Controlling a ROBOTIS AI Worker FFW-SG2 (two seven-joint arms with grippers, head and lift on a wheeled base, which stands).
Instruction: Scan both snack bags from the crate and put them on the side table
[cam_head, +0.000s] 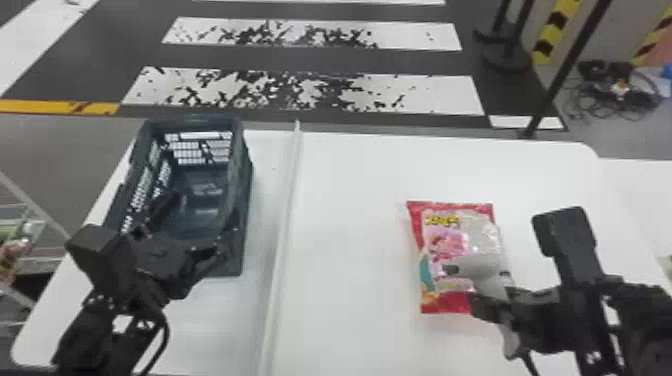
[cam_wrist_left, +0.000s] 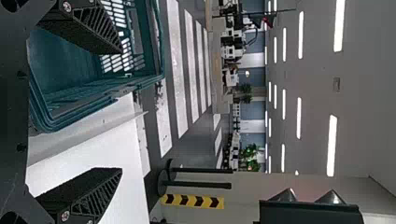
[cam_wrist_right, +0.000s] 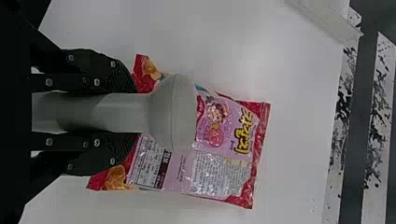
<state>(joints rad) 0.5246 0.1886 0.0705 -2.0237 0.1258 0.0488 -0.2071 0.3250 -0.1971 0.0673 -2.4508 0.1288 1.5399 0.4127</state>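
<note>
One snack bag (cam_wrist_right: 222, 172) lies partly hidden by the scanner (cam_wrist_right: 173, 112).

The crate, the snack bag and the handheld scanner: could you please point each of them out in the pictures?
Crate (cam_head: 243, 200): head view, outer face of its right side wall.
Snack bag (cam_head: 450, 244): head view, pink printed panel.
Handheld scanner (cam_wrist_right: 173, 112): right wrist view, its grey head.

Crate (cam_head: 242, 245) left on bench (cam_head: 350, 175), left tool (cam_head: 200, 217) at near end; snack bag (cam_head: 442, 237) right, right tool (cam_head: 492, 295) holding scanner (cam_head: 477, 265) above.
</note>
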